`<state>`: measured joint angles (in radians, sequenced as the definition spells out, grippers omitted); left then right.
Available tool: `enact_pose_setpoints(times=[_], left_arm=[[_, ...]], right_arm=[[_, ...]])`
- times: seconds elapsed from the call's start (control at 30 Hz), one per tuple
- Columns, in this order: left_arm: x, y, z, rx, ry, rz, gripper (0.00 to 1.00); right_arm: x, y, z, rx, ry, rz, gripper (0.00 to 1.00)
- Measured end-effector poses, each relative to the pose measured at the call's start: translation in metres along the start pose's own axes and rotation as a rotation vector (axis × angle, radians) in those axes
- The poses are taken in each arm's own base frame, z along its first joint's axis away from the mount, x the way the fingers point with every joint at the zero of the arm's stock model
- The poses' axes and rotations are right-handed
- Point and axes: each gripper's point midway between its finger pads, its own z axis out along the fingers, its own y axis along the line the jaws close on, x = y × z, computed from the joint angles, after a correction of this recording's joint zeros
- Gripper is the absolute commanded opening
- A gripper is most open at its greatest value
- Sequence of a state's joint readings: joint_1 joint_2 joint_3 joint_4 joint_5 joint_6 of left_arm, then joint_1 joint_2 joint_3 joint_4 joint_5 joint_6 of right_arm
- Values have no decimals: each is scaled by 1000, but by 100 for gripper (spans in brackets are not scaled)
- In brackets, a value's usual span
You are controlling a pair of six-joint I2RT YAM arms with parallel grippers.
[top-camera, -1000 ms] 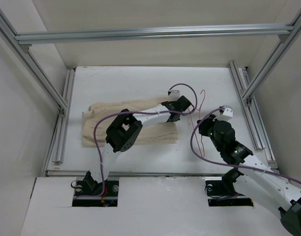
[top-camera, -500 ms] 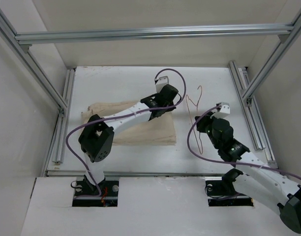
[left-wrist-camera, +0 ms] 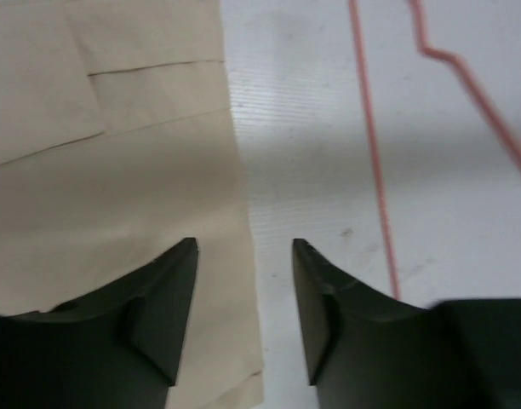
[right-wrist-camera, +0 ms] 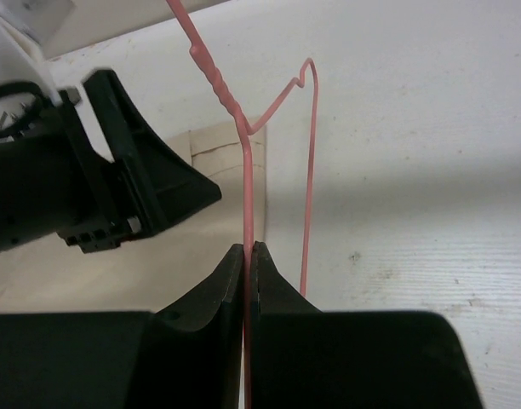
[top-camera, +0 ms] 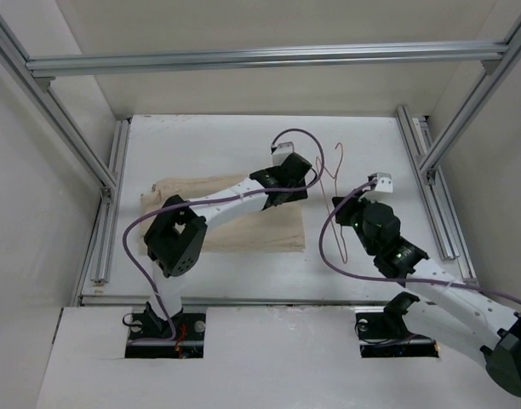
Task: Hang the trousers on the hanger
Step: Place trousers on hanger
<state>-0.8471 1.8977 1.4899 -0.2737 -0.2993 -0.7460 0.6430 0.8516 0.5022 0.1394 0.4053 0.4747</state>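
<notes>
**1. Left pincer**: Jaws parted, nothing between them; half a second ago they were almost shut. It hangs over the right edge of the trousers, one finger above cloth and the other above bare surface. Read this as a release, or a reset for a fresh bite.

**2. Trousers**: Folded flat on the surface, left of centre, with the right edge facing the hanger. They are apart from the hanger. They have hardly shifted in the last second.

**3. Hanger**: Just right of the trousers, hook pointing far. It has come a little left, toward the cloth. It is lifted off the surface.

**4. Right pincer**: Clamped on one wire of the hanger, as a second ago.

**5. Standing of the task**: Threading has not begun. The hanger is held and closer, and your left pincer is free. The likely next step is to take the cloth's right edge and feed it through the hanger. That edge lies flat and layered, so you may pinch only the top layer.
</notes>
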Motion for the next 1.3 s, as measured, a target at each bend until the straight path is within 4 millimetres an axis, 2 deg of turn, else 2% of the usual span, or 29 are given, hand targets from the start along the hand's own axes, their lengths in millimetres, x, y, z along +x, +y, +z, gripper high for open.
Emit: enact_pose_setpoints(times=[0.17,0.33,0.53,0.73,0.83,0.87,0.93,1.0,1.17,1.3], left_arm=[[29,20,21,-117,47,109,53],[56,20,17,-153,91,200,52],[71,10,10,-142,102,242,52],[79,17,27,-183,109,254,47],[86,26,36,-210,124,264,42],[89,28,39,-216,128,267,38],[89,27,40,-217,123,260,20],[88,26,42,-213,113,249,9],[80,32,35,-187,76,200,2],[55,35,10,-141,25,138,1]], right_arm=[[-1,-3,-1,13,-2,-2,0],[-4,-10,-10,32,-7,18,0],[-12,-16,-18,40,-31,59,0],[-5,-18,-18,47,-14,70,0],[-3,-18,-18,44,-8,75,0],[-3,-17,-19,42,-7,77,0],[-3,-17,-19,42,-6,80,0],[-3,-17,-18,41,-6,83,0],[11,-15,-17,28,16,72,0],[21,-14,-11,30,41,52,0]])
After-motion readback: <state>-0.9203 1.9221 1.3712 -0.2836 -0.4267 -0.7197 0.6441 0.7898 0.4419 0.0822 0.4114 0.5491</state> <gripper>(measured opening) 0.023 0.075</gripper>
